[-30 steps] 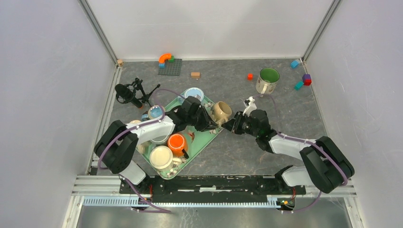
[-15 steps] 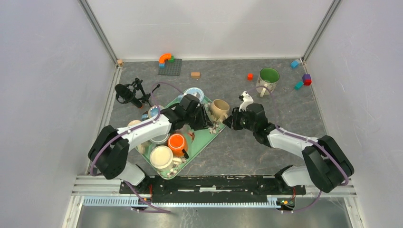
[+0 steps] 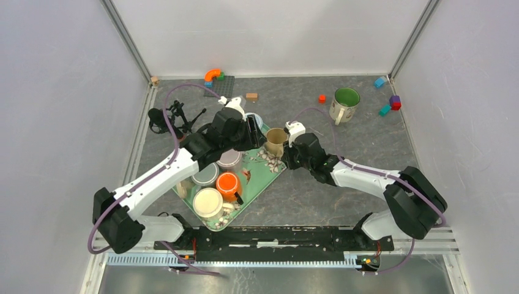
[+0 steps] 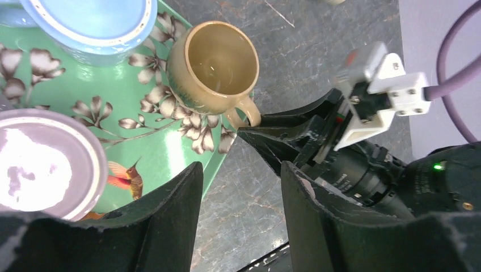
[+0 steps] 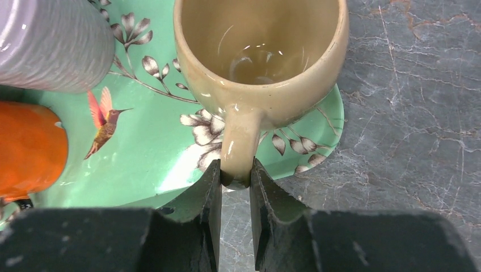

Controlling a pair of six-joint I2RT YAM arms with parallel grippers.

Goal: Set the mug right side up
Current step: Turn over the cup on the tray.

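Observation:
A tan mug (image 3: 276,141) stands upright, opening up, on the right corner of the green flowered tray (image 3: 260,179). It also shows in the left wrist view (image 4: 214,67) and the right wrist view (image 5: 260,56). My right gripper (image 5: 234,180) is shut on the mug's handle (image 5: 239,148); it also shows in the top view (image 3: 289,150). My left gripper (image 4: 241,181) is open and empty, raised above the tray's right edge just left of the mug; it also shows in the top view (image 3: 257,133).
The tray holds an orange cup (image 3: 227,182), a lilac cup (image 3: 229,159), a cream bowl (image 3: 207,203) and a blue-lidded bowl (image 4: 93,25). A green-lined mug (image 3: 344,103) stands at the back right. Toy blocks (image 3: 390,101) and a grey baseplate (image 3: 219,86) lie along the back. A black microphone (image 3: 164,117) lies left.
The mug has gone from lying tilted to standing upright on the tray corner, held by my right gripper. My left gripper let go, lifted and drew back to the left.

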